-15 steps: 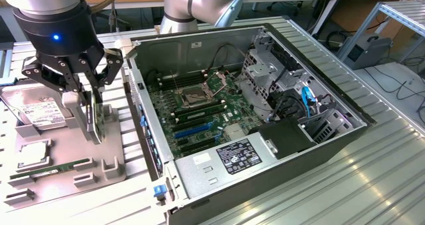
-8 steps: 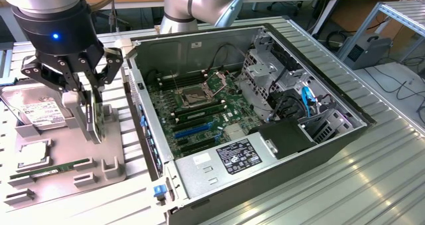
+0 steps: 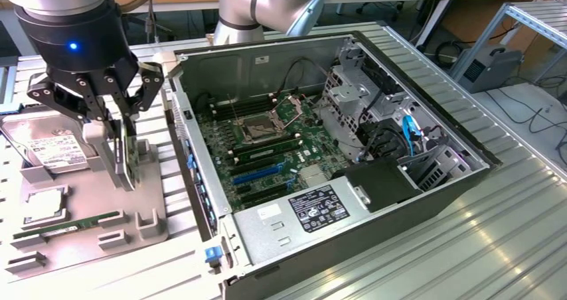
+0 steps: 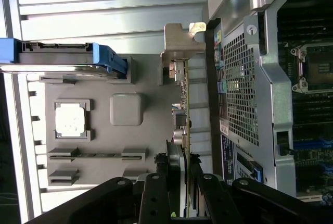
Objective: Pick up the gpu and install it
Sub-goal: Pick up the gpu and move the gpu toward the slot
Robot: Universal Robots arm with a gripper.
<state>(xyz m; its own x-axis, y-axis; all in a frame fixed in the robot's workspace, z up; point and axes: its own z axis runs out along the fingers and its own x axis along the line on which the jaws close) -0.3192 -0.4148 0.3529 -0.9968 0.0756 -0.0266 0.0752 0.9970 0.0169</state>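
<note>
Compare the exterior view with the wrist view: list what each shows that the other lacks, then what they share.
Exterior view adds: the arm's grey links, the blue cable and the labelled silver box inside the case. Wrist view adds: the outer face of the perforated rear panel and the card's silver end bracket. Shared: the tool closed on the upright gpu above the grey tray with the hard drive, processor chip and RAM stick, plus the motherboard's CPU socket.
</note>
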